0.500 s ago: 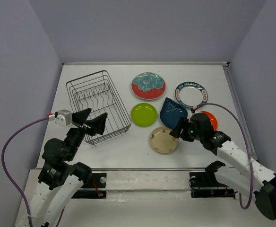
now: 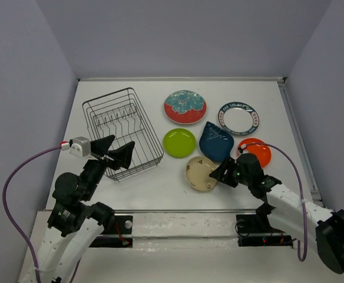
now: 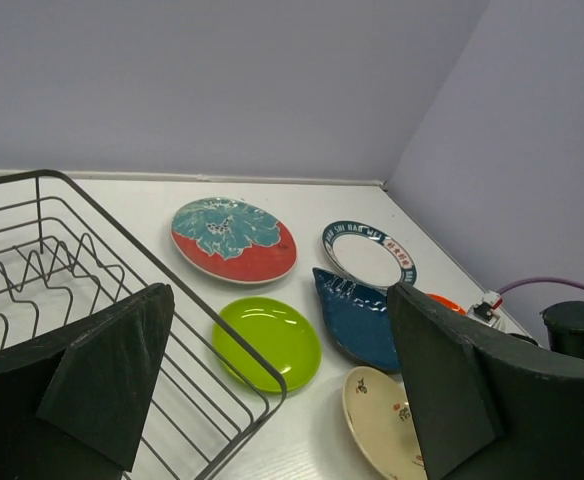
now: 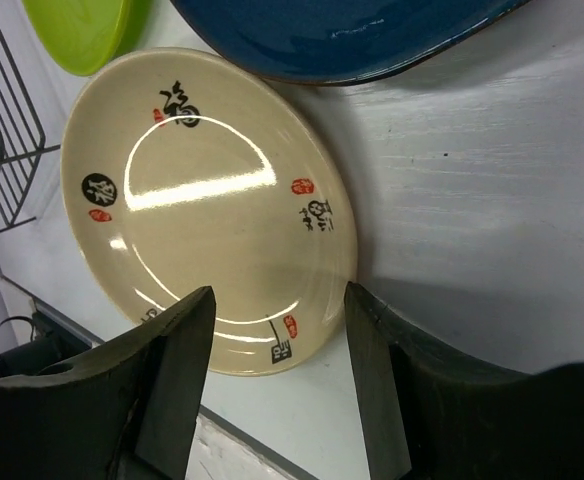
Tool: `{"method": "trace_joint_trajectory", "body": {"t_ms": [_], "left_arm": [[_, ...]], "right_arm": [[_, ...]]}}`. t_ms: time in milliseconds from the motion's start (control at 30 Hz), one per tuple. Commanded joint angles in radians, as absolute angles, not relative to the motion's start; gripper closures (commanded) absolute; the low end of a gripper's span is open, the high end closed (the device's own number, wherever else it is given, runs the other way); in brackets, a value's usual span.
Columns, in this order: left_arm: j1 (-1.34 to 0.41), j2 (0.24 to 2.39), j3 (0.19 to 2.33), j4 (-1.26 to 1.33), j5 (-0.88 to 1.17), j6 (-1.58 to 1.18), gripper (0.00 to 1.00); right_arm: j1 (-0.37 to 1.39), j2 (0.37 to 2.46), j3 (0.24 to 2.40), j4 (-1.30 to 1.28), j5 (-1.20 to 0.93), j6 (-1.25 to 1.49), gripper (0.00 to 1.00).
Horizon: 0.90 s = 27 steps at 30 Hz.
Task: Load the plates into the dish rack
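Observation:
The black wire dish rack (image 2: 123,132) stands empty at the left. Six plates lie on the table: red with teal flowers (image 2: 185,107), white with a blue rim (image 2: 238,118), lime green (image 2: 179,142), dark blue leaf-shaped (image 2: 215,141), orange (image 2: 258,150) and beige (image 2: 200,173). My right gripper (image 2: 219,174) is open and low at the beige plate's right rim. In the right wrist view the open jaws (image 4: 279,295) straddle the rim of the beige plate (image 4: 202,200), the right finger touching it. My left gripper (image 2: 114,152) is open and empty above the rack's near corner (image 3: 52,260).
The table's near edge (image 4: 272,440) lies just beyond the beige plate. The dark blue plate (image 4: 342,30) and the lime plate (image 4: 77,30) lie close to the beige one. Walls close off the table at the back and sides. The rack's corner (image 4: 2,130) shows at the left.
My right gripper has moved down and toward the near edge, from over the dark blue plate to the beige plate's rim. The orange plate shows more fully. The left arm has not moved.

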State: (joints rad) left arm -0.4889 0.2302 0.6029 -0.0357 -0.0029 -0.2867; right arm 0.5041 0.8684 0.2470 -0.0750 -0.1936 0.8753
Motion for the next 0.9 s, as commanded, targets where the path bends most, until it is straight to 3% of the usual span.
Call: {"method": "trace_joint_trajectory", "body": {"t_ms": [0, 333, 533, 633, 733, 800, 867], "left_arm": [[-0.491, 0.213, 0.624, 0.012, 0.032, -0.272, 0.01], [-0.491, 0.221, 0.624, 0.015, 0.034, -0.273, 0.01], [-0.489, 0.227, 0.623, 0.02, 0.034, -0.272, 0.01], [-0.488, 0.229, 0.623, 0.017, 0.032, -0.272, 0.01], [-0.486, 0.227, 0.624, 0.017, 0.031, -0.272, 0.01], [-0.485, 0.226, 0.624, 0.017, 0.029, -0.272, 0.01], [-0.485, 0.222, 0.624, 0.015, 0.028, -0.272, 0.01]], "right_arm": [[0.5, 0.925, 0.222, 0.081, -0.198, 0.933, 0.42], [0.5, 0.772, 0.256, -0.124, -0.089, 0.876, 0.45], [0.5, 0.963, 0.232, 0.047, -0.181, 0.884, 0.46], [0.5, 1.032, 0.242, 0.118, -0.212, 0.879, 0.51], [0.5, 1.087, 0.255, 0.19, -0.216, 0.884, 0.62], [0.5, 1.094, 0.259, 0.192, -0.209, 0.884, 0.85], [0.5, 1.069, 0.265, 0.151, -0.209, 0.87, 0.93]]}}
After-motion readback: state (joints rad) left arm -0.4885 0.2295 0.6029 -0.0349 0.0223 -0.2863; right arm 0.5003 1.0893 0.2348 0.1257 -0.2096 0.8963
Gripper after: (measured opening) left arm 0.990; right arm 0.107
